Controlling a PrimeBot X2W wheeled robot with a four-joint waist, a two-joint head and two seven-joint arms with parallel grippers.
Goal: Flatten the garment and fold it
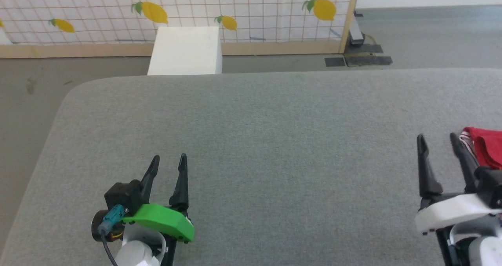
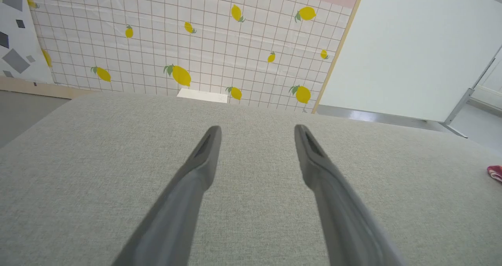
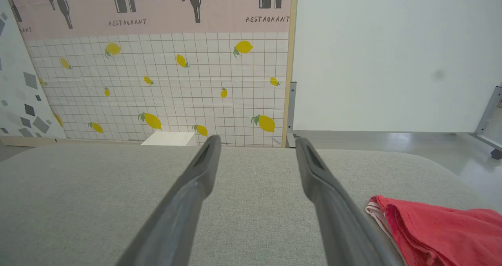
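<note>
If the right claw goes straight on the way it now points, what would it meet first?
Probably nothing: ahead of the right claw the grey table looks free; the red shirt lies to its right.

Place: a staged test space, judged from mock scenery.
Far side: a wood-framed backdrop panel (image 3: 157, 81), printed with tiles and lemons, is stood on the grey floor (image 1: 431, 34).
Lettering: "RESTAURANT" (image 3: 268, 19) is printed along its top.
Far right: a plain white partition (image 3: 392, 58) is set beside it.
Near: a fabric-covered table (image 1: 251, 140) is placed.
</note>
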